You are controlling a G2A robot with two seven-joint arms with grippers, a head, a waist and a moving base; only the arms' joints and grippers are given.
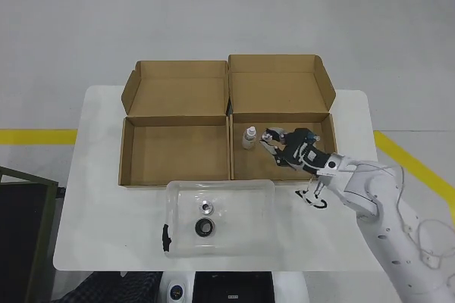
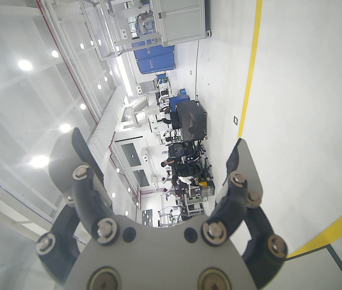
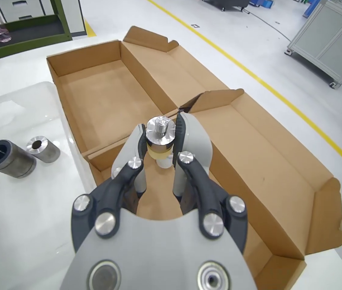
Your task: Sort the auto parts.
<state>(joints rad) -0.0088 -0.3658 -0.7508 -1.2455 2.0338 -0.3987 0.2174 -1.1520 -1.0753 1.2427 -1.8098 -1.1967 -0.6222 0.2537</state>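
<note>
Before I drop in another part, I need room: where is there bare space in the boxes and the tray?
The left box is bare wall to wall. The clear tray is free right of its two metal cylinders. The right box is mostly bare: a white bottle stands near its left wall, and the right claw holds a metal part above the box.

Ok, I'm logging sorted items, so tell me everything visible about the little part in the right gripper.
The part is a small upright cylinder: shiny metal cap with a short stud on top and a yellowish band beneath. The right gripper pinches its cap from both sides, above a cardboard box, near the wall shared with the neighbouring box.
</note>
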